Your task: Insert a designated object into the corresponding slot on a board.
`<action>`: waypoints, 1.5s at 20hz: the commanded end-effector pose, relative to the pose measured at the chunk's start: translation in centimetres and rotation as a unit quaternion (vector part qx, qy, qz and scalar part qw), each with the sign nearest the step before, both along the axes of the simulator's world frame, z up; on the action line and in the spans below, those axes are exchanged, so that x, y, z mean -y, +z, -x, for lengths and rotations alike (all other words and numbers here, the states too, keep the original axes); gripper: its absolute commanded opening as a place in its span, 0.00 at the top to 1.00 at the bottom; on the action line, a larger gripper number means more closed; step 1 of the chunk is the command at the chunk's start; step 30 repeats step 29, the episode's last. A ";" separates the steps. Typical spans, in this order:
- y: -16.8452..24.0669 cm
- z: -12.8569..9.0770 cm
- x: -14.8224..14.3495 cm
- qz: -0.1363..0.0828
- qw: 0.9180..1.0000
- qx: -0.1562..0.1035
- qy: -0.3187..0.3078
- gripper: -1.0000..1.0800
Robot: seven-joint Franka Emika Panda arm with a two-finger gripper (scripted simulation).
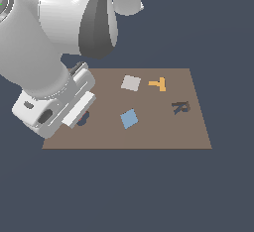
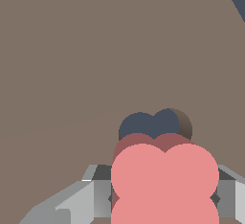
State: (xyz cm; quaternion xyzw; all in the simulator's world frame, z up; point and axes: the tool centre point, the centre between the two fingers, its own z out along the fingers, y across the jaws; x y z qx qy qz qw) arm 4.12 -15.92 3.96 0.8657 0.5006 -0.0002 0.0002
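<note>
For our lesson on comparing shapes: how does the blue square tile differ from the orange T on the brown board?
The blue square tile is a plain four-sided shape, while the orange T is a letter with a bar and stem. The tile is blue and the T is orange. The tile lies nearer the board's middle; the T lies toward its far edge. Both lie flat on the board.

Lighting: even, flat and moderately bright; no glare is seen. Soft shading is shown on the arm point(image 1: 44, 42). Edges are rendered slightly soft in both views; no edge distortion is noted.
</note>
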 end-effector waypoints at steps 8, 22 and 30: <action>0.1 -1.0 -0.8 0.000 0.998 0.000 0.064 1.00; -0.9 -1.1 -0.9 0.000 0.998 0.000 0.068 0.04; -0.9 -1.1 -0.9 0.000 0.998 0.000 0.068 0.04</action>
